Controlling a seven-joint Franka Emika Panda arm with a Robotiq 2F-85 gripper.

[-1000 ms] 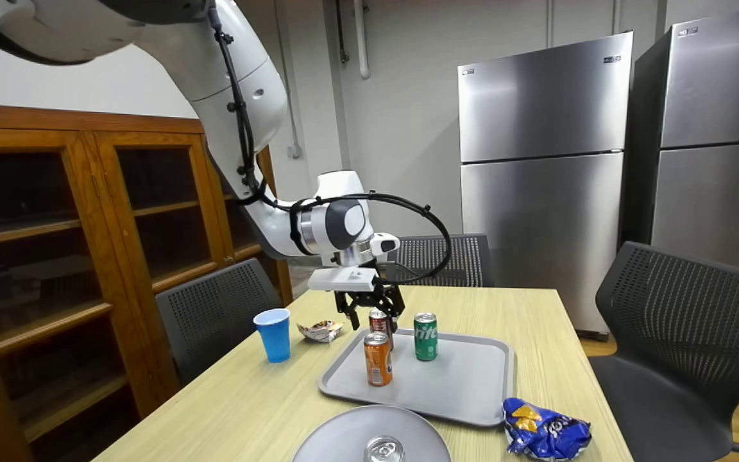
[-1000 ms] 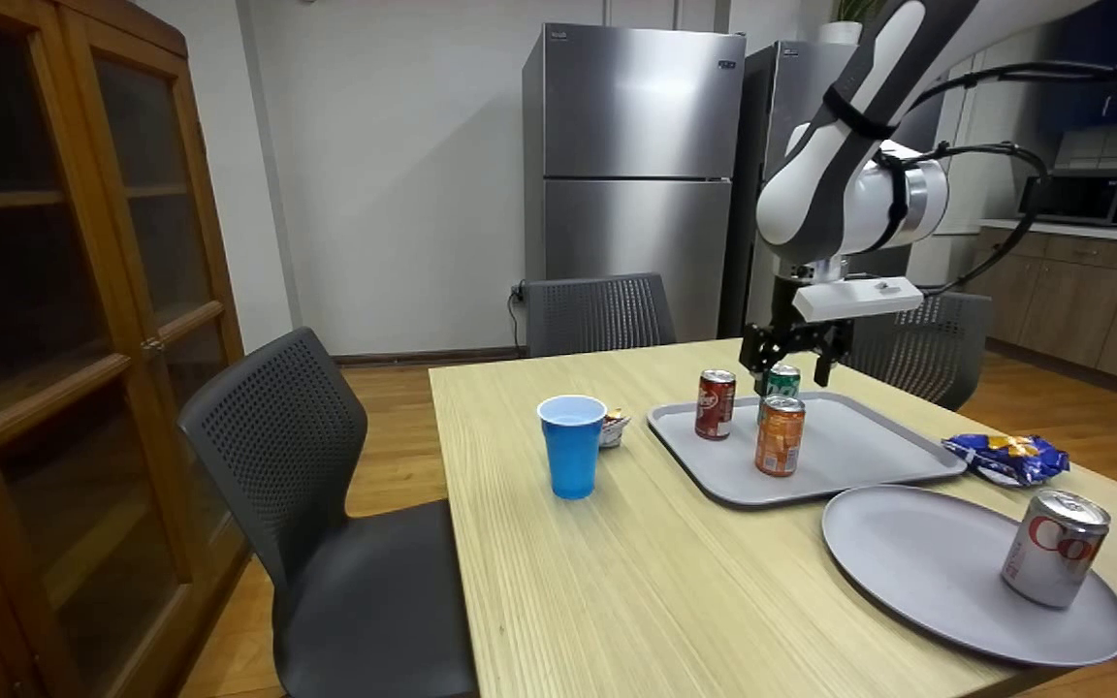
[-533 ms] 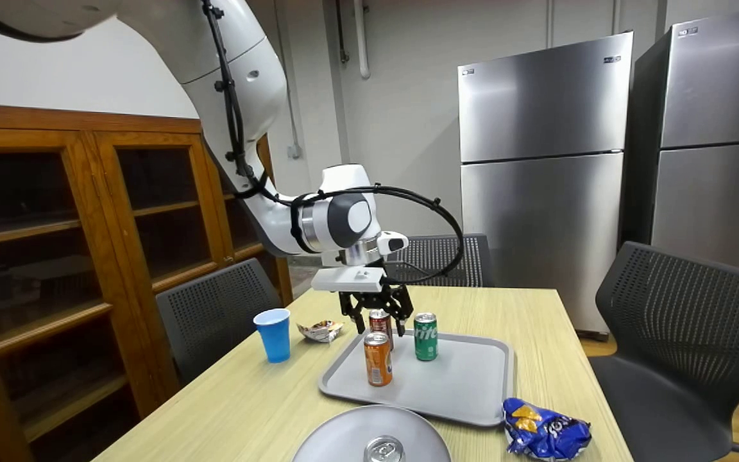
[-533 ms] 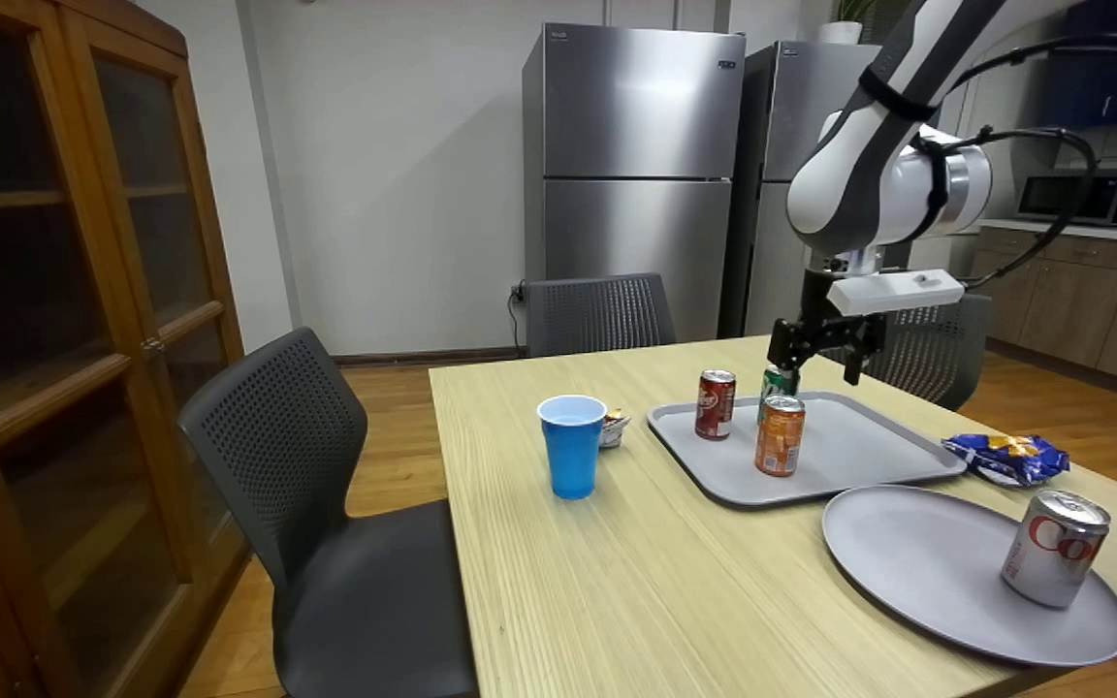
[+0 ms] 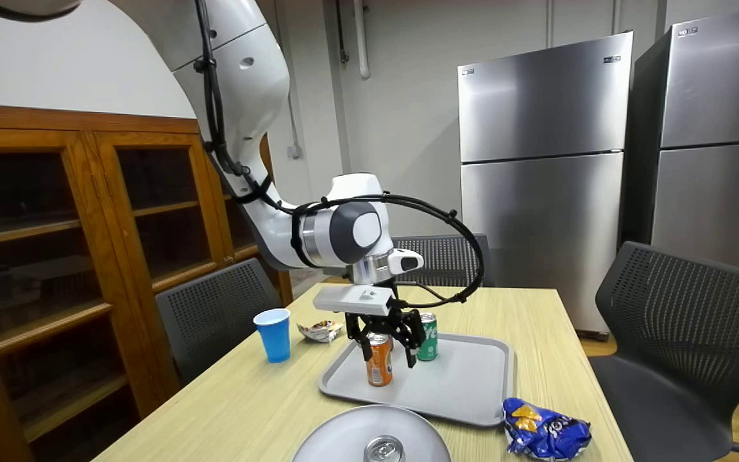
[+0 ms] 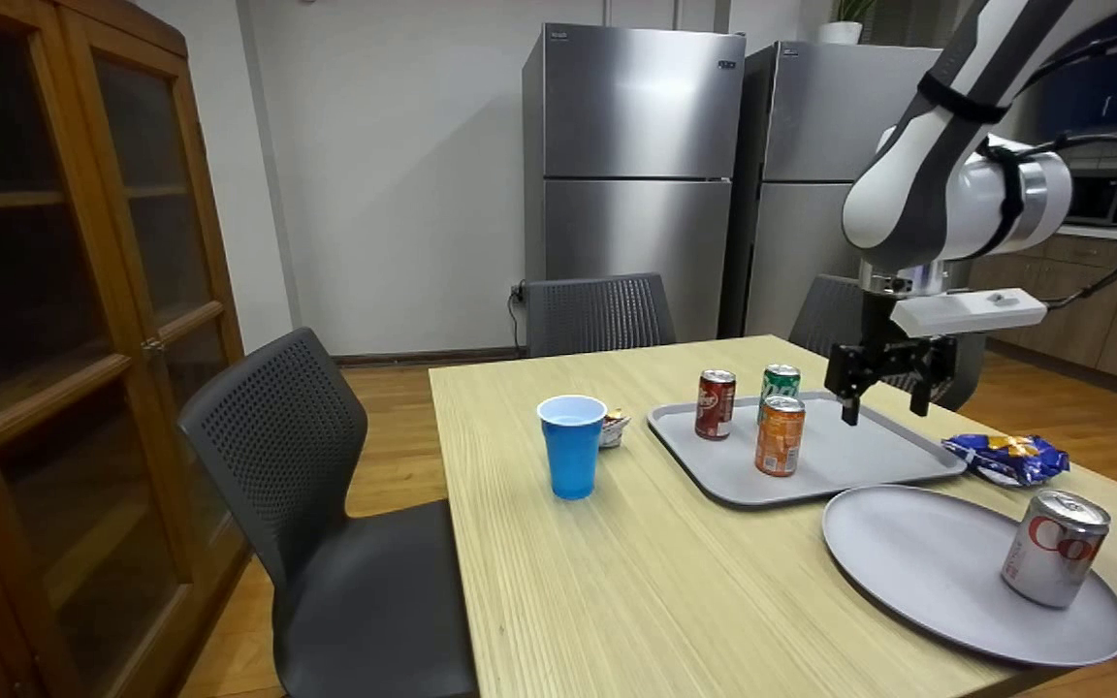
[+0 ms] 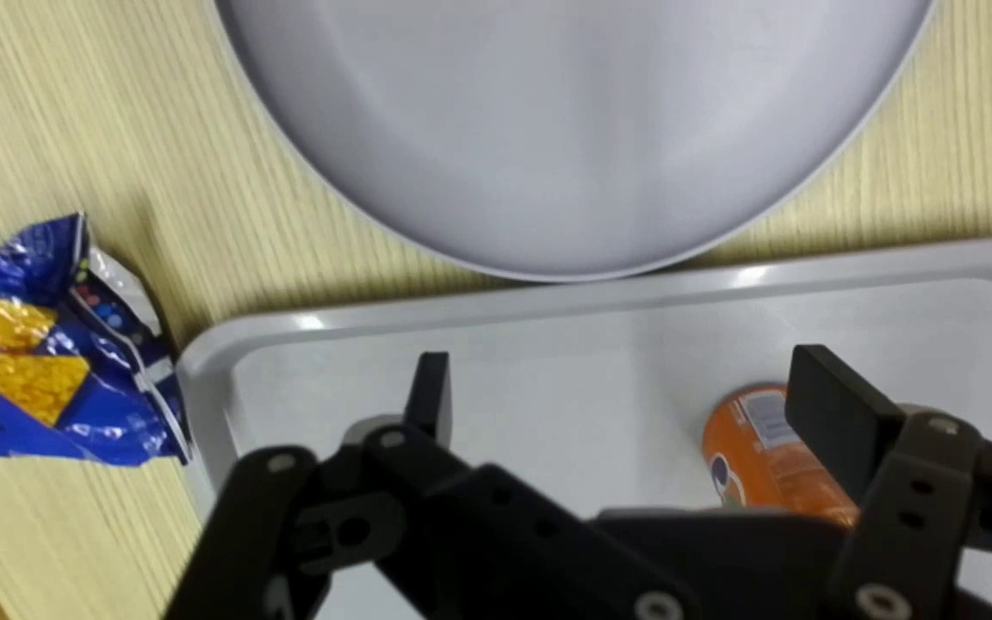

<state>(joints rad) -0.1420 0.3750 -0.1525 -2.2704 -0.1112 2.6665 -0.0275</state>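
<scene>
My gripper [image 6: 885, 414] stands open and empty above the grey tray [image 6: 840, 467], its fingers pointing down. On the tray, an orange can [image 6: 780, 436], a red can [image 6: 715, 404] and a green can [image 6: 780, 380] stand upright. In the wrist view the orange can [image 7: 754, 448] shows beside the right finger, partly covered by it; I cannot tell whether they touch there, but an exterior view shows a gap between them. Bare tray lies between the fingertips. The red can is mostly hidden behind the gripper and the orange can in an exterior view, where the green can [image 5: 428, 337] sits just past the gripper.
A round grey plate [image 6: 917, 562] bearing a silver can [image 6: 1055, 548] lies near the tray. By the tray's end is a blue chip bag [image 7: 40, 362]. A blue cup [image 6: 573, 456] and a crumpled wrapper [image 5: 321, 331] occupy the table's other side; chairs surround it.
The open gripper has come down and moved across the tray, away from above the red and green cans and toward the chip bag's end. The cans stay where they were.
</scene>
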